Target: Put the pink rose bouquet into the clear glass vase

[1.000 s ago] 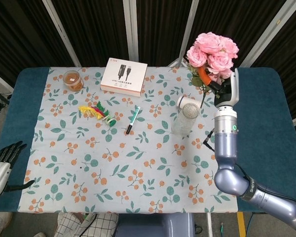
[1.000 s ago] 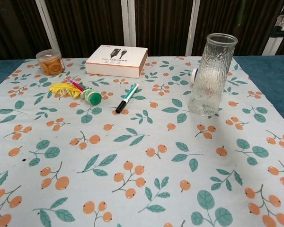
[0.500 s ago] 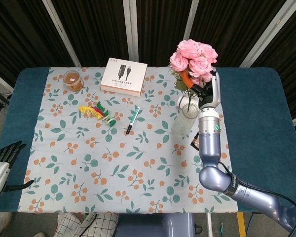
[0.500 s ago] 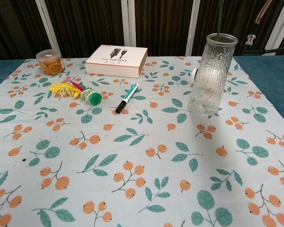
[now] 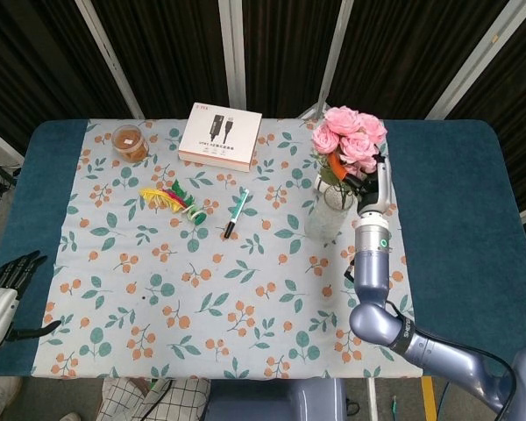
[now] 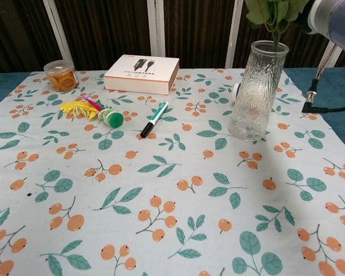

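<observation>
A: Status on the insert step?

B: Mid-insertion, by my read. The right hand grips the pink rose bouquet with green leaves just under the blooms, directly over the clear ribbed glass vase. In the chest view the green stem dips into the vase mouth; how deep it runs I can't tell through the ribbed glass.

A: Where's the vase?

B: Upright at about 2 o'clock on the floral-print tabletop. A small white round object sits just behind it, mostly hidden.

A: Left hand?

B: The left hand is off the cloth at 8 o'clock, fingers spread, holding nothing.

A: Next move?

B: Judgement only: lower straight down, keep the stem centred in the mouth, let go once the leaves reach the rim. The vase is tall and narrow, so side load from the stem could tip it.

A: Clutter?

B: All well apart from the vase: white cardboard box with cable print at 12 o'clock, clear plastic jar of orange contents at 11, yellow and green toy and green-and-white marker pen near centre.
</observation>
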Robot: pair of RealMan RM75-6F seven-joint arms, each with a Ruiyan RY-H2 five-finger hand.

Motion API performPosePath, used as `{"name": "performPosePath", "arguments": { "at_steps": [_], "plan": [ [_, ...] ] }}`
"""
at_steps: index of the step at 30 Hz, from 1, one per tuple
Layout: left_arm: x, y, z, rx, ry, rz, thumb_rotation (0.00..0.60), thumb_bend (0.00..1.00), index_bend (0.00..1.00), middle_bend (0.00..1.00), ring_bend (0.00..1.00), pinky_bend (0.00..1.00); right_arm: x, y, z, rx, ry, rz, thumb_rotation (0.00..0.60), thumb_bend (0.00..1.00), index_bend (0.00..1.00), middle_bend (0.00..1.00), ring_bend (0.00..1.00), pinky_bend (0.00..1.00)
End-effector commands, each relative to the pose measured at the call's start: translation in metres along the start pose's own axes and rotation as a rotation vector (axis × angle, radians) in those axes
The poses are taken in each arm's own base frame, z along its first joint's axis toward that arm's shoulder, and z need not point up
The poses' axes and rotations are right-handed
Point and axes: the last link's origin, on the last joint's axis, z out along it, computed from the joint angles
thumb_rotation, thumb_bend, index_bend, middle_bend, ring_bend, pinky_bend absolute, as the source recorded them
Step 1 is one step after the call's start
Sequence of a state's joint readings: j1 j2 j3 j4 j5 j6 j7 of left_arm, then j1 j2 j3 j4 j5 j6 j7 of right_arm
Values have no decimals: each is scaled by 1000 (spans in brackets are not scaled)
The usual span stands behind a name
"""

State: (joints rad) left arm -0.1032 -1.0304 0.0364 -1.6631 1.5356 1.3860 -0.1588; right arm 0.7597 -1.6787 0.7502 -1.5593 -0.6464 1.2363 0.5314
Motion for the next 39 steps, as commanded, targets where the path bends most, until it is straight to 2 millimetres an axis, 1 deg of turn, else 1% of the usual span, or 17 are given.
{"name": "performPosePath", "arguments": {
  "at_steps": [1,5,12,22,24,26,28,29,31,32,36,39],
  "plan": [
    [0,0,0,1,2,-1,600,0,0,0,0,0,3,9,-1,-18,8,-17,600,266,369,477,440,123],
    [0,0,0,3,2,-2,600,0,0,0,0,0,3,16,-1,-28,13,-28,600,265,368,472,435,97],
    [0,0,0,3,-1,-6,600,0,0,0,0,0,-1,19,-1,-19,10,-52,600,266,368,470,434,96],
    [1,1,0,-4,2,-11,600,0,0,0,0,0,8,19,-10,-10,28,-76,600,266,344,454,412,84],
    [2,1,-1,-5,3,-10,600,0,0,0,0,0,9,19,-13,-13,27,-88,600,266,272,394,345,46],
    [2,1,-1,-6,5,-8,600,0,0,0,0,0,9,20,-17,-20,12,-104,600,266,88,236,180,2],
    [2,1,-1,-6,8,-6,600,0,0,0,0,0,9,22,-22,-38,-19,-135,600,265,3,111,58,0],
    [2,1,-2,-6,9,-4,600,0,0,0,0,0,10,23,-25,-48,-31,-148,600,265,0,56,20,0],
    [2,1,-2,-7,11,-4,600,0,0,0,0,0,11,23,-29,-64,-57,-176,600,265,0,8,0,0],
    [2,1,-2,-7,12,-4,600,0,0,0,0,0,12,23,-31,-69,-67,-191,600,266,0,0,0,0],
    [2,1,-2,-7,14,-3,600,0,0,0,0,0,18,20,-39,-75,-102,-247,600,265,0,0,0,0],
    [2,1,-3,-8,15,-5,600,0,0,0,0,0,26,16,-47,-68,-117,-291,600,265,0,0,0,0]
  ]
}}
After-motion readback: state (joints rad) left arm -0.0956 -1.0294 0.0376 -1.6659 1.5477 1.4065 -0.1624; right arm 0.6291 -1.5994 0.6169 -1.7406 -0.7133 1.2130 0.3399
